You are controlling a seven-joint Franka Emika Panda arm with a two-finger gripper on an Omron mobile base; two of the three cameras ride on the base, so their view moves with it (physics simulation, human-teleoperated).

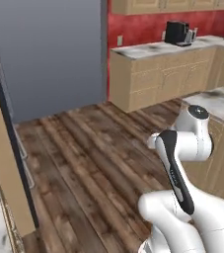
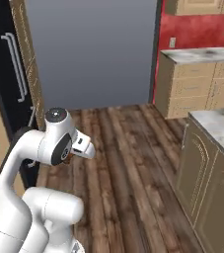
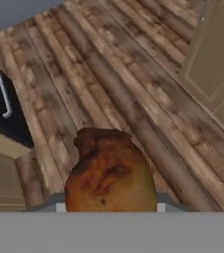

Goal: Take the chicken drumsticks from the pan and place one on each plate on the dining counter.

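Note:
A glossy reddish-brown chicken drumstick (image 3: 108, 173) sits close up in the hand view, and my gripper (image 3: 109, 207) is shut on it, its fingertips showing on either side of the meat. It hangs over the wooden floor. In the right base view a sliver of the drumstick (image 2: 70, 157) peeks out under the white hand. The dining counter (image 2: 218, 126) with its marble top and light wood base stands to the right, also seen in the left base view as the dining counter (image 1: 217, 101). The pan and the plates are out of view.
A dark appliance with a long handle (image 2: 15, 64) stands at the left. A grey wall (image 1: 49, 54) lies ahead. A wall counter (image 1: 158, 69) with a black coffee machine (image 1: 176, 32) is at the back right. Open wood floor (image 1: 84, 163) lies between.

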